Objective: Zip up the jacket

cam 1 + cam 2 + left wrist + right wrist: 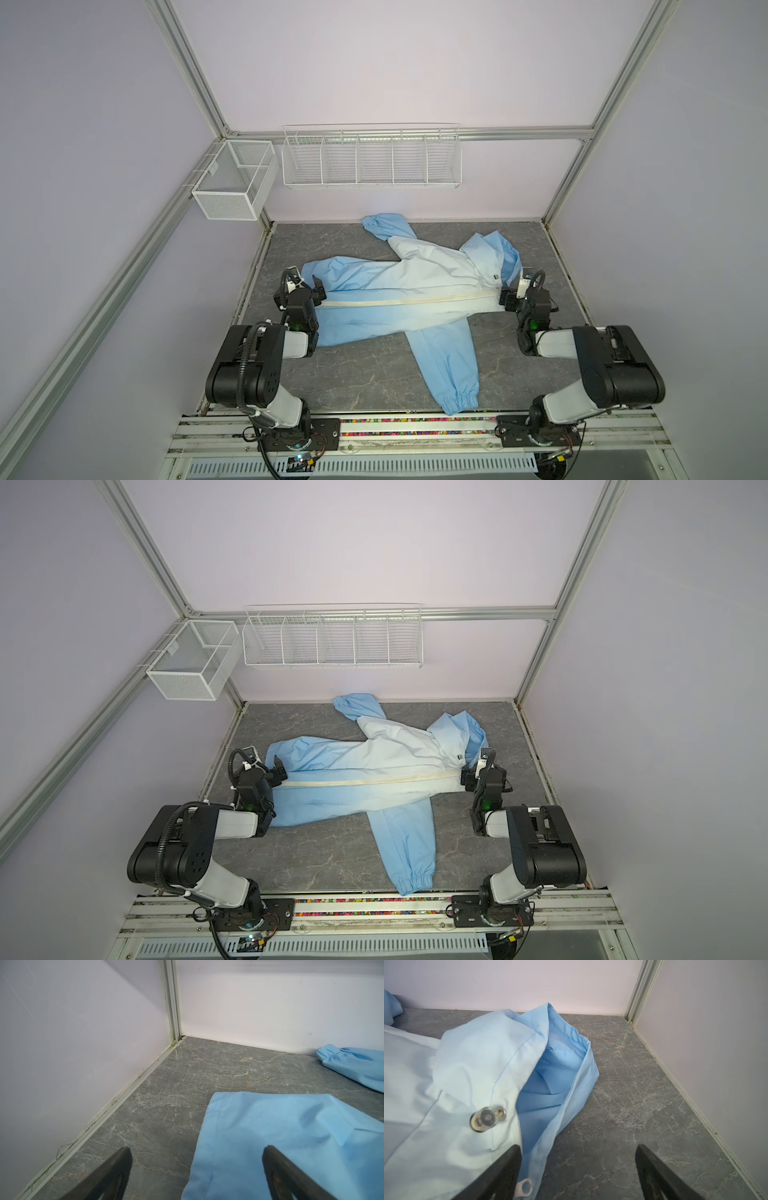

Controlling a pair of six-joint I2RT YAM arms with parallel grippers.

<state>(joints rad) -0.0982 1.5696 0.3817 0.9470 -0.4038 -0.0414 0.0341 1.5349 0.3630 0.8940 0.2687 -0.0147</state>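
The light-blue jacket [395, 286] [361, 762] lies flat and sideways on the grey marble table [353, 382], hem to the left and hood [560, 1068] to the right. Its cream zipper [407, 300] [365, 780] runs as one straight line across the front. My left gripper [319, 291] [197, 1148] hovers open at the hem end, with one finger over the cloth and one over bare table. At the collar end my right gripper [505, 297] [578, 1146] is open and holds nothing. The white zipper pull [525, 1187] lies beside its finger [508, 1167].
One sleeve [449, 365] reaches toward the front rail [415, 428], the other sleeve [384, 226] [353, 1061] lies by the back wall. A metal toggle [486, 1119] sits on the collar. A mesh basket [232, 183] and a wire rack [370, 158] hang on the walls. The side walls stand close to both grippers.
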